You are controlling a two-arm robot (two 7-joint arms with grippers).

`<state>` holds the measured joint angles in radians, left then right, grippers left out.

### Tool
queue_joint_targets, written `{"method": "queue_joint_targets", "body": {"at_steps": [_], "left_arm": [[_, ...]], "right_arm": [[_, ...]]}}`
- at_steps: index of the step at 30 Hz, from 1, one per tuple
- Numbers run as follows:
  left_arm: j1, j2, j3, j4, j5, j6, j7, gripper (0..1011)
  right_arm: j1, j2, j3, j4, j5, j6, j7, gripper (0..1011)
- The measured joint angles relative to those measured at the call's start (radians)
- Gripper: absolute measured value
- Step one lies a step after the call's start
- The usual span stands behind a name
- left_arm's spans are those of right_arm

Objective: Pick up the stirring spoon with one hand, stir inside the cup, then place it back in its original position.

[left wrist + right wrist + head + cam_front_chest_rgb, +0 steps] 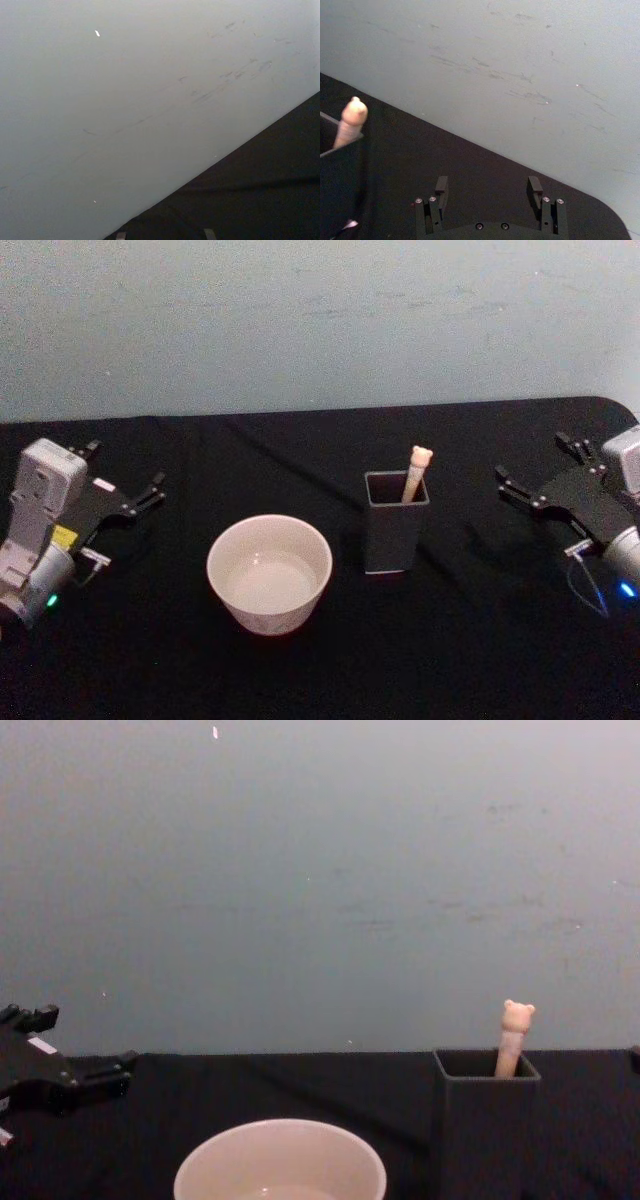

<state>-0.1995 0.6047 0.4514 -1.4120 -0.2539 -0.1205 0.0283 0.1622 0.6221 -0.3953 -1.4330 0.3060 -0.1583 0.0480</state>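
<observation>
Now: I am at the first step, with nothing picked up yet.
Spoon: it stands in the holder, bowl down and hidden, with only the beige handle and its little bear head above the rim. It leans toward the holder's 1 o'clock corner.
Cup: it sits on the black table near the middle of my head view. The holder is close by at about its 2 o'clock, not touching. I cannot tell whether there is liquid inside.
Left gripper: it is low over the table at the cup's 10 o'clock, well apart from it, with its fingers spread and nothing between them.
Right gripper: it is at the holder's 2 o'clock, its fingers wide apart and empty, pointing across the table toward the wall.
Next move: I judge the right gripper the better choice, since it is on the holder's side. It needs to swing in over the holder, come down around the bear-head end, and close on that thin handle. Then it should lift straight up so the bowl clears the holder walls.
Risk: the handle is slim and tilted, so an off-centre pinch could tip the holder.
Count: one spoon, one cup, one holder, two grippers.
</observation>
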Motion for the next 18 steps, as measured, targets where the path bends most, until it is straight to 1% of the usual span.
{"method": "queue_joint_targets", "body": {"at_steps": [1, 2, 3, 4, 5, 6, 8, 9, 10, 11, 14, 15, 17, 18], "left_arm": [[0.0, 0.0, 0.0, 0.0, 0.0, 0.0, 0.0, 1001], [0.0, 0.0, 0.0, 0.0, 0.0, 0.0, 0.0, 1002], [0.0, 0.0, 0.0, 0.0, 0.0, 0.0, 0.0, 1001], [0.0, 0.0, 0.0, 0.0, 0.0, 0.0, 0.0, 1002], [0.0, 0.0, 0.0, 0.0, 0.0, 0.0, 0.0, 1001], [0.0, 0.0, 0.0, 0.0, 0.0, 0.0, 0.0, 1001], [0.0, 0.0, 0.0, 0.0, 0.0, 0.0, 0.0, 1001], [0.0, 0.0, 0.0, 0.0, 0.0, 0.0, 0.0, 1001], [0.0, 0.0, 0.0, 0.0, 0.0, 0.0, 0.0, 1001], [0.0, 0.0, 0.0, 0.0, 0.0, 0.0, 0.0, 1001], [0.0, 0.0, 0.0, 0.0, 0.0, 0.0, 0.0, 1002], [0.0, 0.0, 0.0, 0.0, 0.0, 0.0, 0.0, 1001], [0.0, 0.0, 0.0, 0.0, 0.0, 0.0, 0.0, 1001], [0.0, 0.0, 0.0, 0.0, 0.0, 0.0, 0.0, 1001]], "right_arm": [[-0.005, 0.005, 0.006, -0.004, 0.012, -0.003, 0.015, 1000], [-0.015, 0.014, 0.016, -0.011, 0.03, -0.01, 0.042, 1000], [-0.019, 0.018, 0.019, -0.014, 0.037, -0.014, 0.055, 1000], [-0.029, 0.027, 0.027, -0.021, 0.051, -0.024, 0.082, 1000], [-0.029, 0.027, 0.027, -0.021, 0.051, -0.024, 0.082, 1000], [-0.04, 0.038, 0.035, -0.028, 0.066, -0.035, 0.111, 1000], [-0.05, 0.047, 0.041, -0.034, 0.081, -0.046, 0.141, 1000], [-0.062, 0.058, 0.047, -0.041, 0.097, -0.057, 0.174, 1000], [-0.066, 0.063, 0.049, -0.045, 0.105, -0.062, 0.19, 1000], [-0.074, 0.07, 0.053, -0.051, 0.119, -0.071, 0.219, 1000], [-0.088, 0.081, 0.057, -0.062, 0.145, -0.084, 0.27, 1000], [-0.096, 0.088, 0.059, -0.069, 0.161, -0.094, 0.305, 1000], [-0.103, 0.093, 0.061, -0.076, 0.176, -0.101, 0.336, 1000], [-0.109, 0.098, 0.062, -0.083, 0.192, -0.107, 0.368, 1000]]}}
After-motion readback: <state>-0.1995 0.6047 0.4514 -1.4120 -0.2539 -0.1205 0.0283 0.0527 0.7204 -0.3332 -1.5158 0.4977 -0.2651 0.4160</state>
